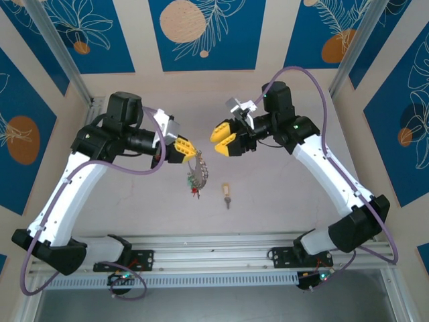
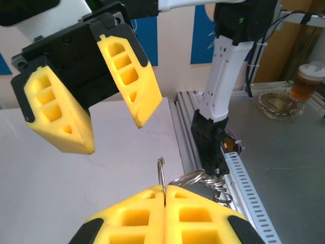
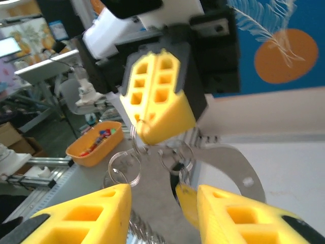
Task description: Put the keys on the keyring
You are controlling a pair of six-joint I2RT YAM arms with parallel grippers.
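My left gripper (image 1: pixel 190 151) is shut on the thin grey wire of the keyring (image 1: pixel 194 176), which hangs below it with small rings and coloured tags. In the left wrist view the keyring's wire (image 2: pixel 161 173) stands up from between the closed yellow fingers (image 2: pixel 137 216). My right gripper (image 1: pixel 218 143) faces it from the right, open, a short gap away. In the right wrist view the left gripper (image 3: pixel 152 133) holds the keyring's dangling rings (image 3: pixel 124 168) just beyond my open right gripper (image 3: pixel 162 195). The keys (image 1: pixel 227 194) lie on the table below the grippers.
An orange bin (image 3: pixel 94 142) with coloured bits sits off the table to the left. A metal rail (image 1: pixel 214 258) runs along the near edge by the arm bases. Blue patterned panels (image 1: pixel 201 33) wall the back and sides.
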